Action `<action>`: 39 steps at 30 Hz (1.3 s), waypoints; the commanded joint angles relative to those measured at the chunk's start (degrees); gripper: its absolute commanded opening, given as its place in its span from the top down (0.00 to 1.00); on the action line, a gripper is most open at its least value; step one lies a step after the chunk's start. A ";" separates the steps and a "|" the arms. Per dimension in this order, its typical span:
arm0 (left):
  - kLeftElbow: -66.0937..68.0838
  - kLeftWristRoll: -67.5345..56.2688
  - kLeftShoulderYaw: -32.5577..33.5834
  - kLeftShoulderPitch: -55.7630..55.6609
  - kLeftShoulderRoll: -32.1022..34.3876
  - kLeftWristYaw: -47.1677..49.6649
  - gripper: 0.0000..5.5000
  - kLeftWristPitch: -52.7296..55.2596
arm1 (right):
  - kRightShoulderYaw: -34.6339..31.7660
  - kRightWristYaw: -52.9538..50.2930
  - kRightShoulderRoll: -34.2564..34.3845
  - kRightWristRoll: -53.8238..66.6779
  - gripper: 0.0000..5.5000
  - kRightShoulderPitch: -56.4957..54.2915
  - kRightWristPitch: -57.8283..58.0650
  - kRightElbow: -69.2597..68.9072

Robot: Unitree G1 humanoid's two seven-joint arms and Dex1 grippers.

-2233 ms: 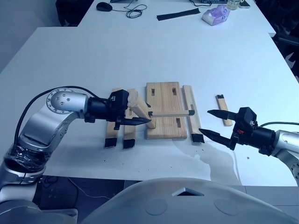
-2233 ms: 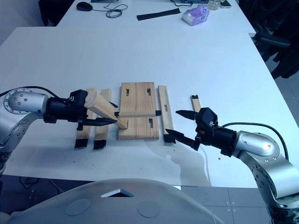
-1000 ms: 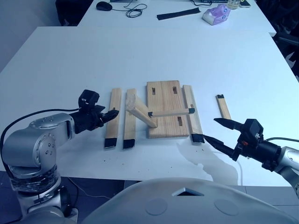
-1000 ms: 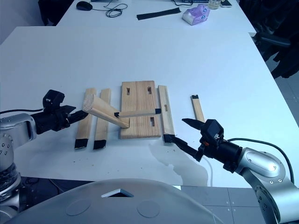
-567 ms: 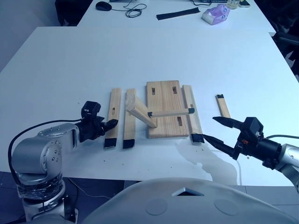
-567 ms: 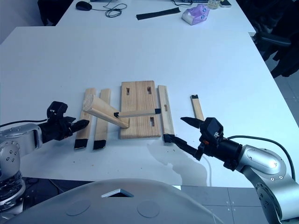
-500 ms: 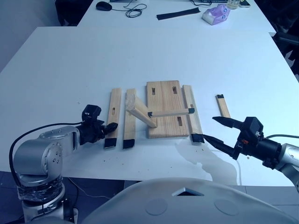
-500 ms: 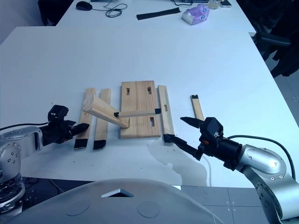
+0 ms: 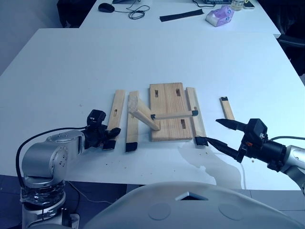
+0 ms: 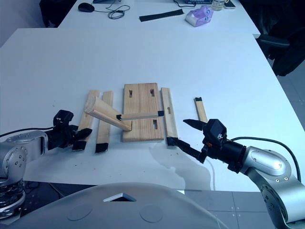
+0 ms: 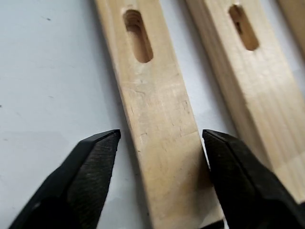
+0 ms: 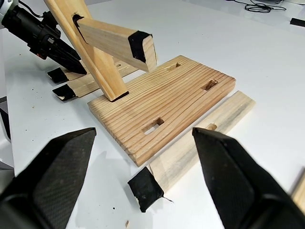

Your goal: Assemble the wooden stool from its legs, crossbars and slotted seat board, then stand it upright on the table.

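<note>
Right, the white table (image 9: 71,62) carries everything. The slotted seat board (image 9: 167,131) lies flat at its middle, with one leg (image 9: 143,116) leaning out of a slot on its left side and a crossbar (image 9: 174,115) running from that leg across the board. Three more legs lie flat: the outer left leg (image 9: 115,112), a second leg (image 9: 132,125) just beside it, and a third leg (image 9: 194,117) along the board's right edge. A short crossbar (image 9: 227,108) rests farther right, apart.

My left gripper (image 11: 161,136) is spread wide, one finger on each side of the outer left leg near its dark-capped end, not yet closed. My right gripper (image 9: 213,130) hangs apart too, near the third leg's capped end, holding nothing.

I reckon these sticks are light, stiff and smooth, so they won't bend but could twist in the pinch. I'd clamp across the narrow width, nearer mid-length than the cap.
</note>
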 commanded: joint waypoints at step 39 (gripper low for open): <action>32.10 0.16 -9.93 -47.77 -9.35 -21.15 0.63 -58.01 | -9.98 10.27 -4.89 22.09 0.32 -37.22 11.14 34.59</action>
